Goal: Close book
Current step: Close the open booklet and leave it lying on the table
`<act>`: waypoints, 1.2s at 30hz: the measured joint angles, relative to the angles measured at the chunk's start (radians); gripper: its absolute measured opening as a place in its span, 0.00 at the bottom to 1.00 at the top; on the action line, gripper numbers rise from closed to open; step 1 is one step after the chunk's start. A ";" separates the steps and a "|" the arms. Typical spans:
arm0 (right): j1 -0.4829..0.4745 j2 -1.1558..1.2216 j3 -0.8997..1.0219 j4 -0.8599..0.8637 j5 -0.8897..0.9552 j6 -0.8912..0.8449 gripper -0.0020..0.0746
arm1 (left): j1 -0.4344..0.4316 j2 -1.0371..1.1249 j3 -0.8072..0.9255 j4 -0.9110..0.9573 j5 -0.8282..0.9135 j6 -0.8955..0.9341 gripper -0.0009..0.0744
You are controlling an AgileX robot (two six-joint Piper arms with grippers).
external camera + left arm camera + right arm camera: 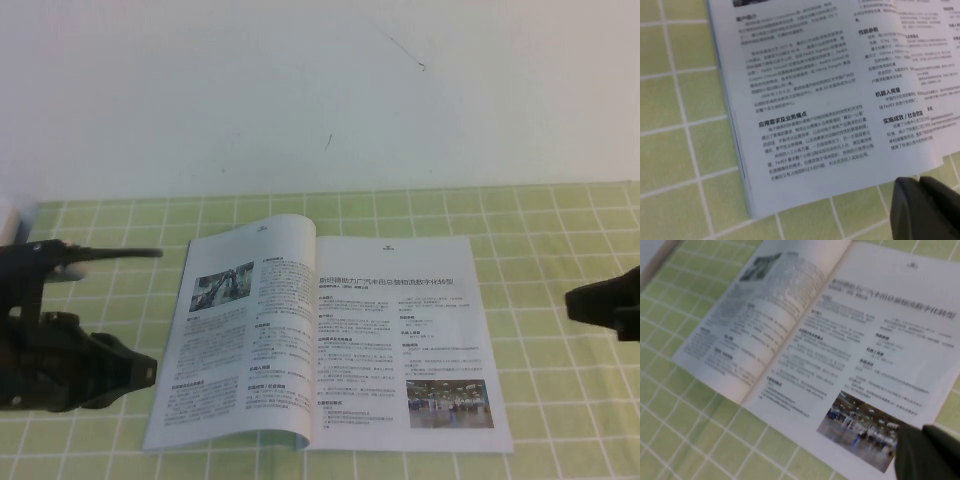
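Note:
An open book (pixel 330 340) lies flat on the green checked cloth in the middle of the table, its left page bulging slightly near the spine. My left gripper (pixel 148 375) hovers shut just off the book's near left corner; in the left wrist view the book (pixel 815 100) fills most of the picture, with the left gripper (pixel 917 181) over the cloth just beyond the page edge. My right gripper (pixel 575 300) is shut to the right of the right page. In the right wrist view the right gripper (pixel 924 434) sits over the book's (pixel 830 350) corner by the printed photo.
The green checked tablecloth (pixel 560 230) covers the whole table. A white wall (pixel 320 90) rises directly behind it. A small white object (pixel 15 215) stands at the far left edge, behind the left arm.

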 joint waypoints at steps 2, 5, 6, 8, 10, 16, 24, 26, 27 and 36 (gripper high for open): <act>0.048 0.083 -0.035 -0.033 -0.007 -0.004 0.02 | 0.000 0.077 -0.047 -0.014 0.028 0.031 0.01; 0.133 0.222 -0.093 -0.114 -0.035 0.005 0.02 | 0.000 0.170 -0.134 -0.008 0.053 0.049 0.01; 0.161 0.267 -0.115 -0.152 -0.051 0.020 0.02 | 0.000 0.196 -0.161 0.003 0.048 0.049 0.01; 0.205 0.343 -0.154 -0.206 -0.089 0.058 0.02 | 0.000 0.235 -0.203 0.040 0.014 0.023 0.01; 0.242 0.415 -0.189 -0.254 -0.121 0.090 0.02 | 0.000 0.268 -0.234 0.088 -0.033 -0.020 0.01; 0.290 0.597 -0.261 -0.361 -0.184 0.136 0.02 | 0.000 0.349 -0.308 0.212 -0.125 -0.133 0.01; 0.291 0.696 -0.292 -0.446 -0.192 0.146 0.02 | -0.061 0.512 -0.420 0.435 -0.131 -0.252 0.01; 0.291 0.700 -0.296 -0.452 -0.183 0.146 0.02 | -0.099 0.556 -0.449 0.574 -0.133 -0.357 0.01; 0.291 0.702 -0.299 -0.455 -0.180 0.148 0.02 | -0.121 0.586 -0.466 0.651 -0.133 -0.426 0.01; 0.291 0.704 -0.305 -0.459 -0.163 0.166 0.02 | -0.208 0.734 -0.534 0.907 -0.147 -0.709 0.01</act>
